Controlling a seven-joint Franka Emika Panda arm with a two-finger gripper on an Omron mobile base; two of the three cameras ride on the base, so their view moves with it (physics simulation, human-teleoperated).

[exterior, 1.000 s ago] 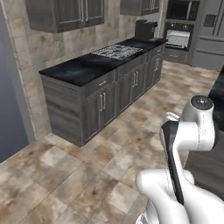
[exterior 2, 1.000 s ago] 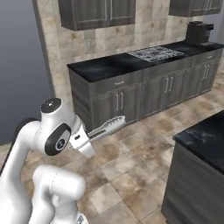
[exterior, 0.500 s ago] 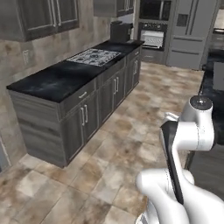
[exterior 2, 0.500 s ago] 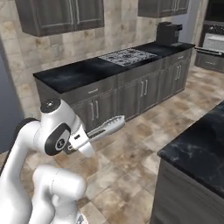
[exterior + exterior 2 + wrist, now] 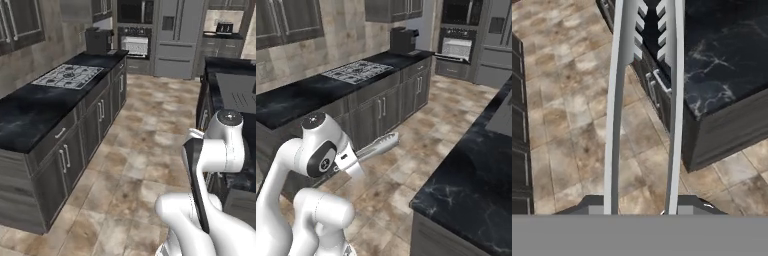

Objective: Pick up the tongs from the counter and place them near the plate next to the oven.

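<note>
Now the slim silvery-white metal tongs are clamped in the gripper, carried well short of the built-in stainless-steel oven, placement pending.

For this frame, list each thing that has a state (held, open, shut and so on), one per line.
tongs: held in the end effector, arms apart, pointing out over the floor
end effector: shut on the tongs
oven: door shut
cabinets: doors and drawers shut
stove: bare, nothing on it
</note>
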